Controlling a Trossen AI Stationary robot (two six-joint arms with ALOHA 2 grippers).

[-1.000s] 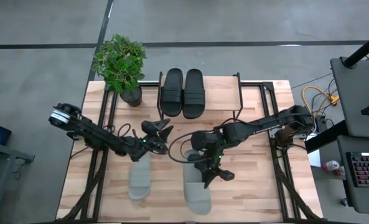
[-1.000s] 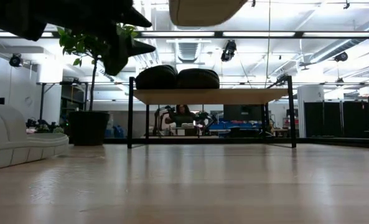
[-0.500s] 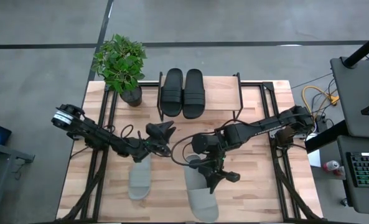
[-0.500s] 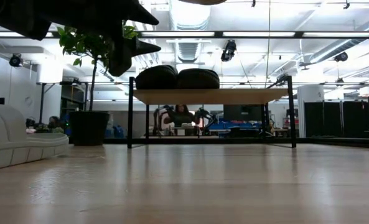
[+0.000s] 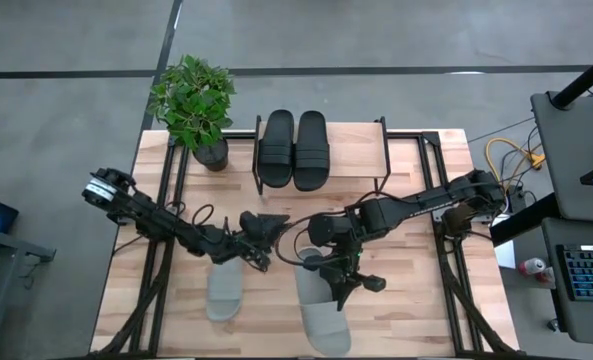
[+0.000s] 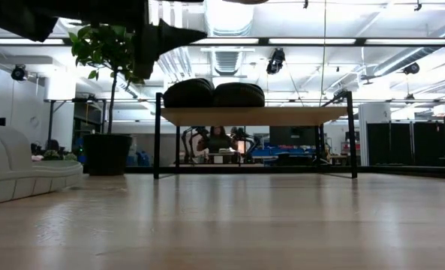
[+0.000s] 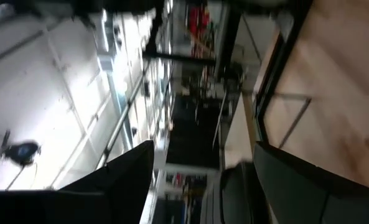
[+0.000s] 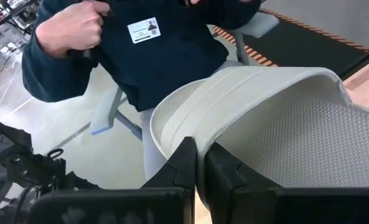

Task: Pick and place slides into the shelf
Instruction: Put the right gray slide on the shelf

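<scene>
We see the right gripper [image 5: 348, 280] clamped on a grey slide's [image 5: 320, 303] strap, lifted over the table [image 5: 416, 300]. Left gripper [image 5: 266, 240] hovers agape, empty, between the two grey slides. Black pair [image 5: 294, 149] sits on the shelf [image 5: 356, 160] (beside the plant [image 5: 192, 100]).
</scene>
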